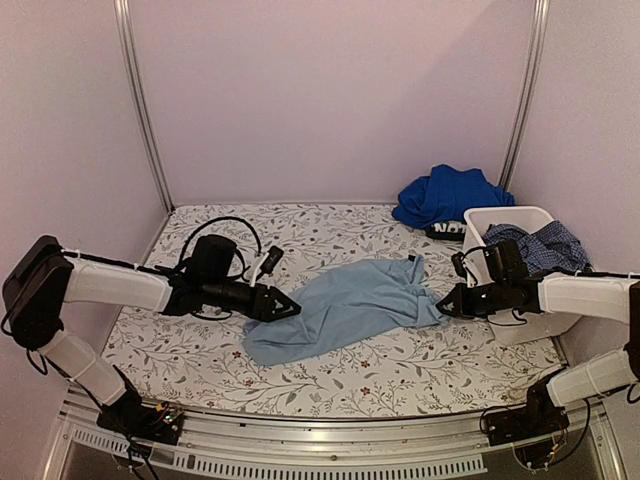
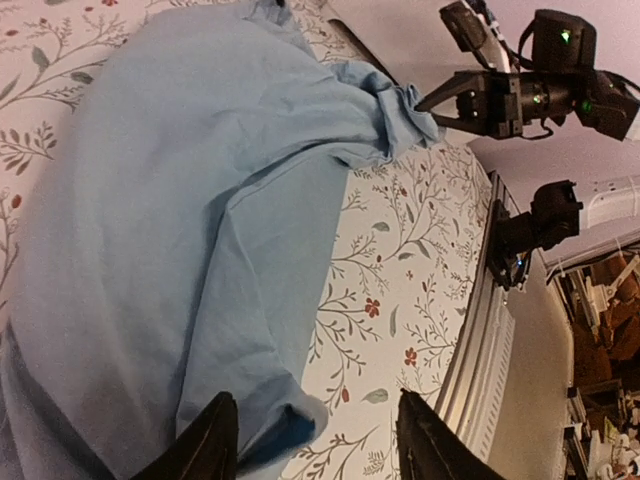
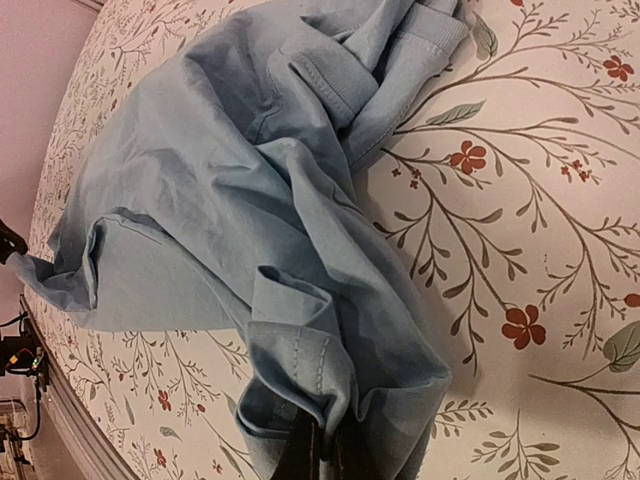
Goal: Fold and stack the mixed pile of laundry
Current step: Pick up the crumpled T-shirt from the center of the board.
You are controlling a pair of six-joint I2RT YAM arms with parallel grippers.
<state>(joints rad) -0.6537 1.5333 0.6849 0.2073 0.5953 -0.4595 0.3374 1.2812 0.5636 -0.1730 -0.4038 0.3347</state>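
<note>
A large pale blue garment (image 1: 340,305) lies crumpled across the middle of the patterned table cover; it also shows in the left wrist view (image 2: 180,200) and the right wrist view (image 3: 230,190). My left gripper (image 1: 287,306) is open at the garment's left edge, and a corner of the cloth lies between its spread fingers (image 2: 213,440). My right gripper (image 1: 445,302) is shut on the garment's bunched right end (image 3: 330,400). A royal blue garment (image 1: 447,194) lies heaped at the back right. A dark blue small-check garment (image 1: 543,246) sits in the white tub.
The white plastic tub (image 1: 508,214) stands at the right edge, just behind my right arm. A small black-and-white item (image 1: 446,232) lies between the royal blue heap and the tub. A metal rail (image 1: 330,450) runs along the near edge.
</note>
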